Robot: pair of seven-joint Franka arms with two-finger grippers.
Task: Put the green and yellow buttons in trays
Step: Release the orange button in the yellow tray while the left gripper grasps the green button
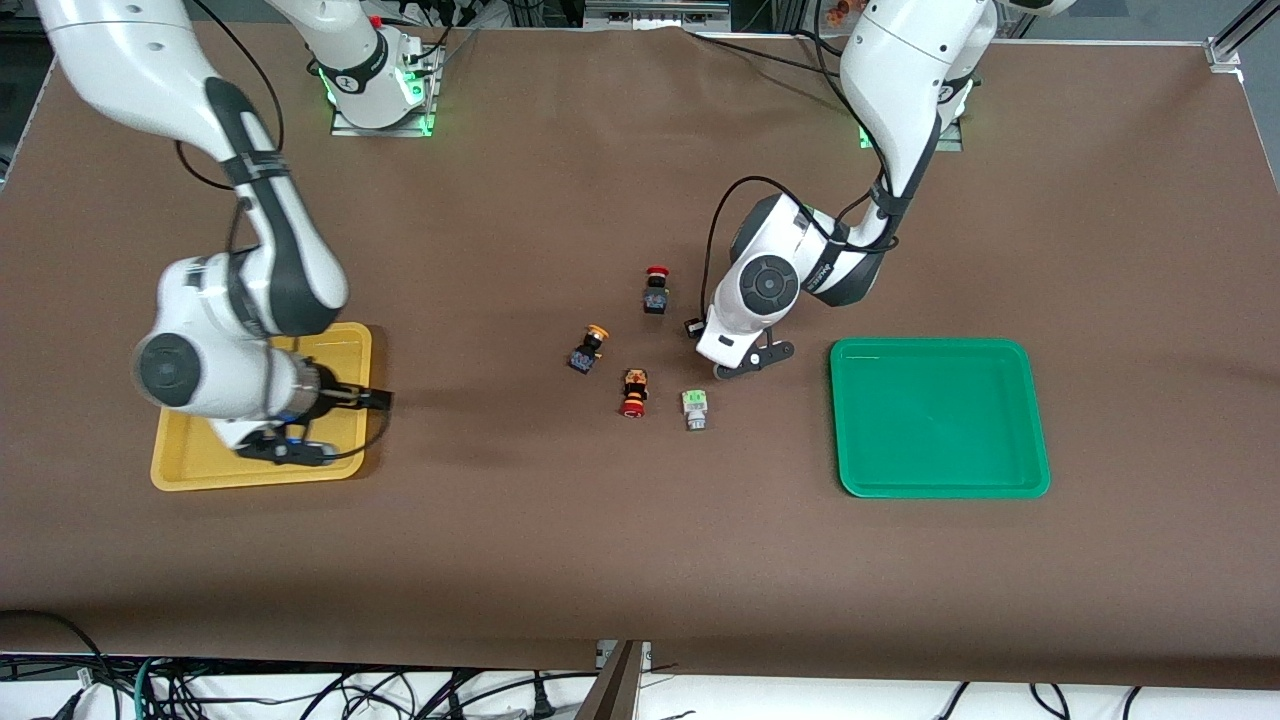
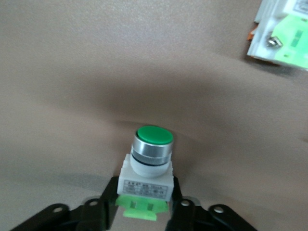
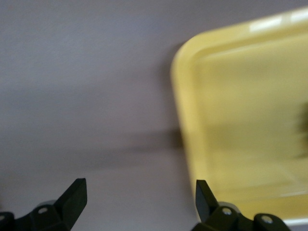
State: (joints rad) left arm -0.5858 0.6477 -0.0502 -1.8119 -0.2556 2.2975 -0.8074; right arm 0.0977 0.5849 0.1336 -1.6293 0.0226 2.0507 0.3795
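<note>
My left gripper (image 1: 752,362) is closing on a green button (image 2: 153,154) with a white body, between the loose buttons and the green tray (image 1: 940,418). Its fingers (image 2: 107,195) are at both sides of the body. The hand hides this button in the front view. A second green button (image 1: 694,408) lies on the table and also shows in the left wrist view (image 2: 284,38). A yellow button (image 1: 590,348) lies at mid-table. My right gripper (image 1: 288,452) is open and empty over the yellow tray's (image 1: 190,465) edge (image 3: 185,120). A dark blur (image 3: 304,130) lies in that tray.
A red-capped button with a black body (image 1: 656,290) stands farther from the front camera than the others. A red-capped button with an orange-black body (image 1: 633,392) lies beside the loose green button. Brown cloth covers the table.
</note>
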